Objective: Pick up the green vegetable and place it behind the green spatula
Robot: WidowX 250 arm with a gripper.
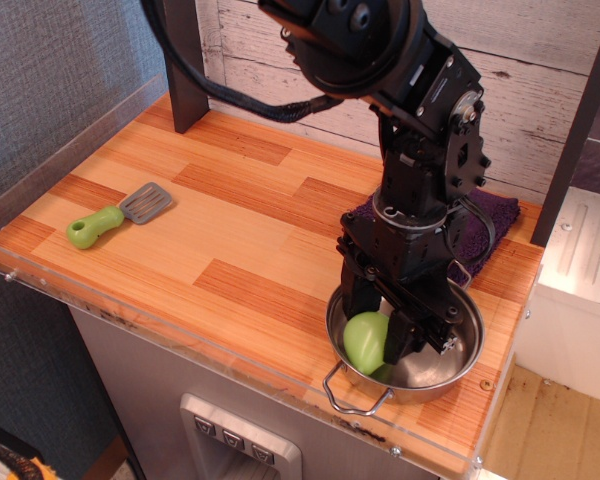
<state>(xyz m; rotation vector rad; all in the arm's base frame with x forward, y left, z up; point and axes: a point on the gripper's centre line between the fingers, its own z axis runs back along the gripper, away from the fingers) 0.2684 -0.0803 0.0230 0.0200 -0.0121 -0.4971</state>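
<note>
Spanning the whole scene, the wooden counter (250, 230) sets the distance that matters; the green spatula (115, 215) lies well apart at the far-left edge, handle toward the front-left, while the metal pan (450, 365) sits front-right under the arm; inside it rests the green vegetable (365, 340) — the gripper (377, 330) straddles it, fingers close on both sides, seemingly pinching it, though a firm hold isn't certain.

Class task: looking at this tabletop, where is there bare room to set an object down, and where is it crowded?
Free: the wide wooden stretch between the green spatula at the left and the metal pan, plus the strip behind the spatula toward the back wall. Crowded: the right end, where the end effector, green vegetable, pan and purple cloth cluster.
</note>
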